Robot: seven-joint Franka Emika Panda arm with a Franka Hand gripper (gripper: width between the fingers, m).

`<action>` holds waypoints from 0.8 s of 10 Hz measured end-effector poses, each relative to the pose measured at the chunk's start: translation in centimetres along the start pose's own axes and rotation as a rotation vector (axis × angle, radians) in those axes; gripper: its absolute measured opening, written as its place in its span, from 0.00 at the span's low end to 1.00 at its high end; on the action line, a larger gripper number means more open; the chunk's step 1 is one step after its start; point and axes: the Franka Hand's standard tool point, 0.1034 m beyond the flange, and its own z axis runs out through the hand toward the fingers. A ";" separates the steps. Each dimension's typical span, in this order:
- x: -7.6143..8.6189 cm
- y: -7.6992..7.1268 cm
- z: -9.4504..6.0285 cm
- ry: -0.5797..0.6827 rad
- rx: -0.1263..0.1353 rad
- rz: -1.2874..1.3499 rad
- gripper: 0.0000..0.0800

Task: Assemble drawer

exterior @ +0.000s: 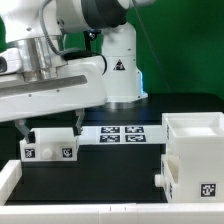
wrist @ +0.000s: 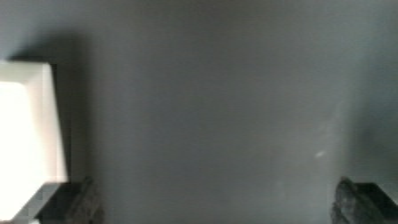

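1. The end effector (exterior: 50, 127) is hanging with its fingers spread wide, pinching nothing. The wrist view is showing only bare dark worktop between the two fingertips (wrist: 52, 203).
2. The small tray (exterior: 50, 145) is sitting well back from the front edge of the worktop (exterior: 120, 165), on the exterior view's left. The spread fingers are straddling it, one at each end, apparently just clear of its walls; contact cannot be confirmed.
3. The large casing (exterior: 195, 160) is standing at the front corner on the exterior view's right, well apart from the small tray. A smaller box-shaped part appears to be resting on or in its top; which of the two cannot be told.
4. The marker board (exterior: 120, 133) is lying flat between the tray and the casing, toward the rear.
5. Handling judgement: the parts are looking like thin, stiff white plastic, probably light and smooth, so they are likely to slip under a weak pinch.
6. Grip judgement: taking hold across two opposite tray walls, near mid-length, is looking safest against twisting.
7. A white raised border (exterior: 60, 200) is running along the front edge, limiting low travel there.
8. Open worktop is lying between the tray and the casing, giving room for a sideways carry. The tall casing walls are calling for a lifted approach.
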 end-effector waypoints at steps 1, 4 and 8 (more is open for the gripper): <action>-0.6 1.0 0.4 -0.004 -0.003 0.000 0.81; -1.5 2.1 1.4 -0.010 0.015 -0.008 0.81; -1.9 2.8 2.4 -0.202 0.025 0.014 0.81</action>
